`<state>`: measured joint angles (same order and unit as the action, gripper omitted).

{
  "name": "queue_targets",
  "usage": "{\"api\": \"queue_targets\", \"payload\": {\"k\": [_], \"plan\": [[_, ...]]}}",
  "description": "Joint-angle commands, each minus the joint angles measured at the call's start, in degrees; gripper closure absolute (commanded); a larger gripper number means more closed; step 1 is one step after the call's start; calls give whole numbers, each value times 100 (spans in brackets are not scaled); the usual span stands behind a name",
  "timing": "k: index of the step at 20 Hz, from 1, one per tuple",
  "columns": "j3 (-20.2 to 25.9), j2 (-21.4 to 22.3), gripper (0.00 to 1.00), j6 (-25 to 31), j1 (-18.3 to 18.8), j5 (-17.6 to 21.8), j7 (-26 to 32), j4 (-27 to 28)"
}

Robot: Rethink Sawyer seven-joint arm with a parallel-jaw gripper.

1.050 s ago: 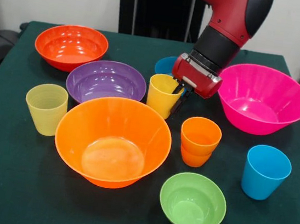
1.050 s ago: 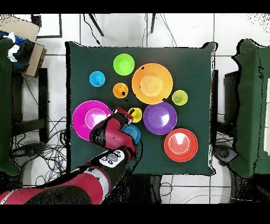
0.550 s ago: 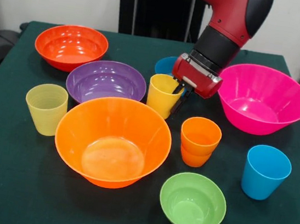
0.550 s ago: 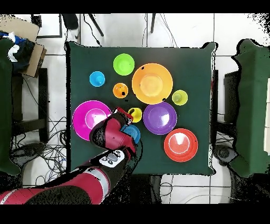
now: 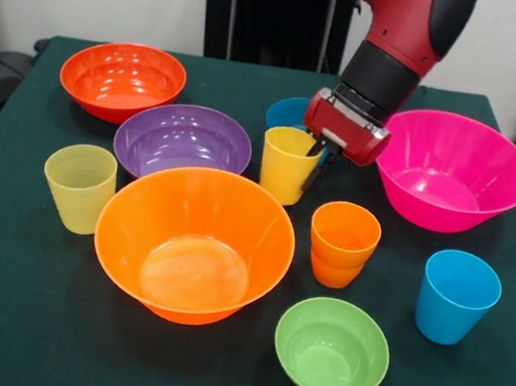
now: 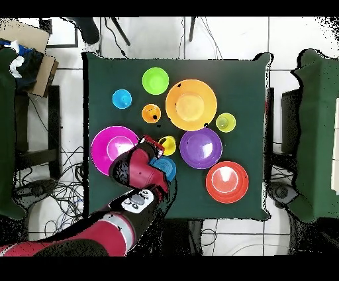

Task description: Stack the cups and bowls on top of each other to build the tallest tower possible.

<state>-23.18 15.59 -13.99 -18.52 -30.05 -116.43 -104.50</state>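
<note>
Nearest the camera in the front view, at lower centre-right, sits the lime green small bowl, empty and upright on the green table. Left of it, filling the lower middle of the frame, is the large orange bowl, also empty. At the right edge stands the sky blue cup, apart from everything else. Between that cup and the orange bowl stands the orange cup. At mid-left is the ribbed pale yellow-green cup, just beside the orange bowl's rim.

Further back, in the middle of the frame, my gripper is clamped on the right-hand rim of the yellow cup, one finger inside the cup and one outside. The cup looks slightly tilted; I cannot tell whether its base touches the cloth. The purple medium bowl lies left of it, and the hot pink large bowl lies right of my wrist.

Behind the yellow cup a blue small bowl shows partly, and the red-orange bowl sits at upper left.

Nothing is stacked; every vessel stands alone. I can read no brand, label or writing on any vessel.
</note>
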Motion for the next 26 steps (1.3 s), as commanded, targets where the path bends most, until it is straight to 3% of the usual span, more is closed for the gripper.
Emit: {"api": "queue_targets", "payload": {"k": [1, 6, 16, 26], "plan": [[371, 931, 100, 1862, -251, 59, -795, -477], [276, 1250, 100, 2392, -310, 167, -773, -547], [99, 1161, 100, 2951, -505, 111, -865, -3], [-353, 932, 100, 4112, -809, 80, -1099, 1144]]}}
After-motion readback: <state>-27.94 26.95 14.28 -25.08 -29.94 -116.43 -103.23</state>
